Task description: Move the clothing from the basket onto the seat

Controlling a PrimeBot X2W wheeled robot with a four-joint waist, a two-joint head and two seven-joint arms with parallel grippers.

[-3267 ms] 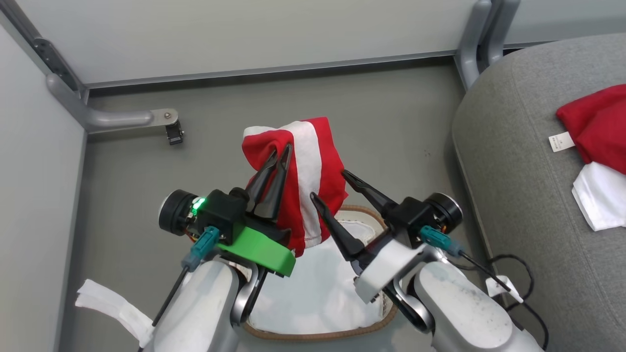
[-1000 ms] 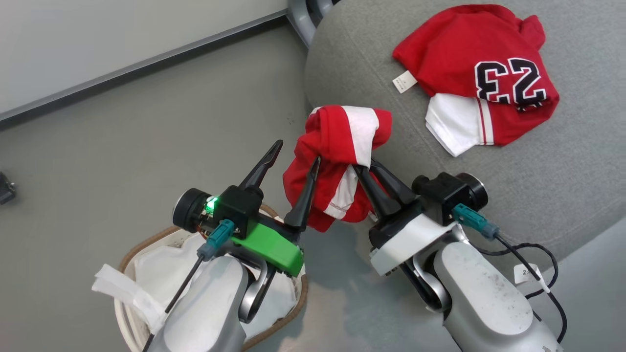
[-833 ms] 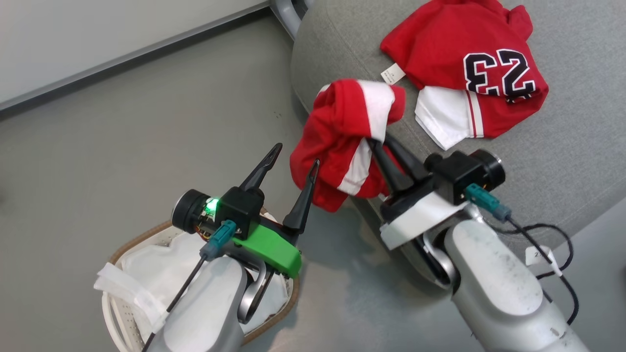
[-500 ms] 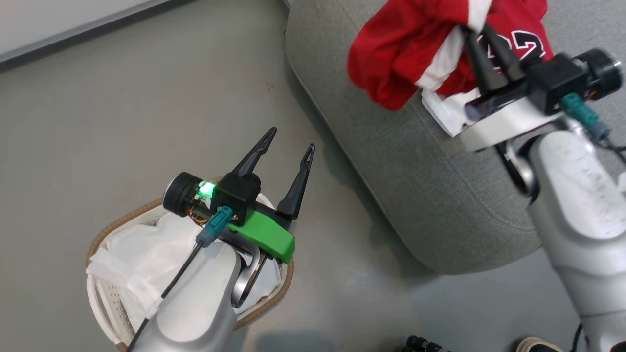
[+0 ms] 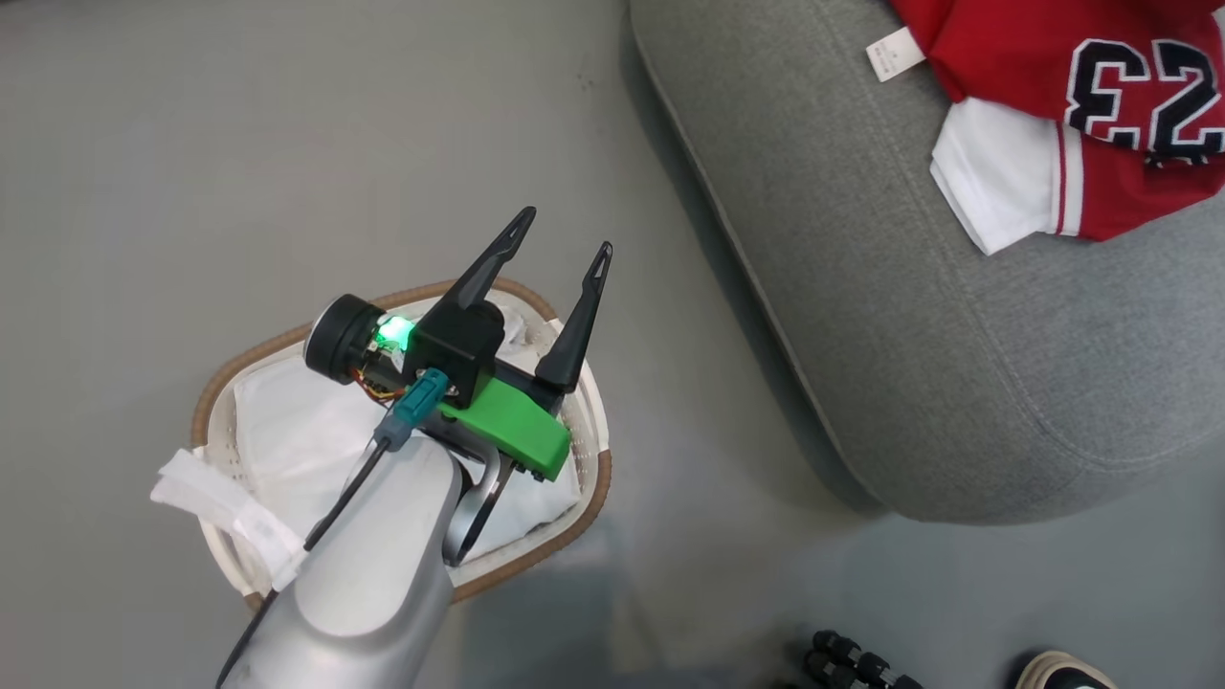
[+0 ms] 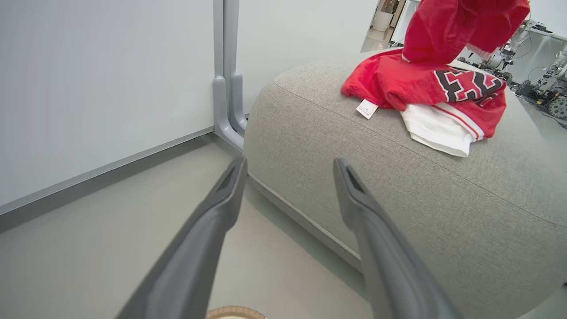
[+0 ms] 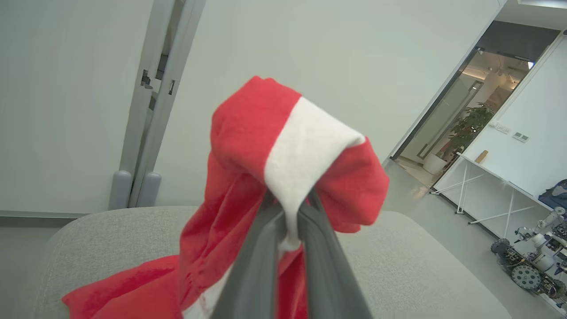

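Red cloth with a broad white stripe is what remains to be set down: the striped garment (image 7: pixel 248 133) is pinched between the closed fingers of the right gripper (image 7: pixel 290 199) and hangs above the seat (image 5: pixel 909 335), over the numbered jersey (image 5: pixel 995 57). That jersey already lies on the seat's top, set back from the rounded edge facing the basket (image 5: pixel 598 459). Whether the hanging cloth's lower end touches the cushion I cannot tell. The left gripper (image 5: pixel 564 231) hovers over the basket with its fingers spread wide and nothing between them. The forearm covers part of the basket, and the visible part holds just the white liner sheet (image 5: pixel 287 431), no red. The task looks nearly done: one piece is delivered, and the second is over its target and needs only a release, though the basket's covered part would merit a check
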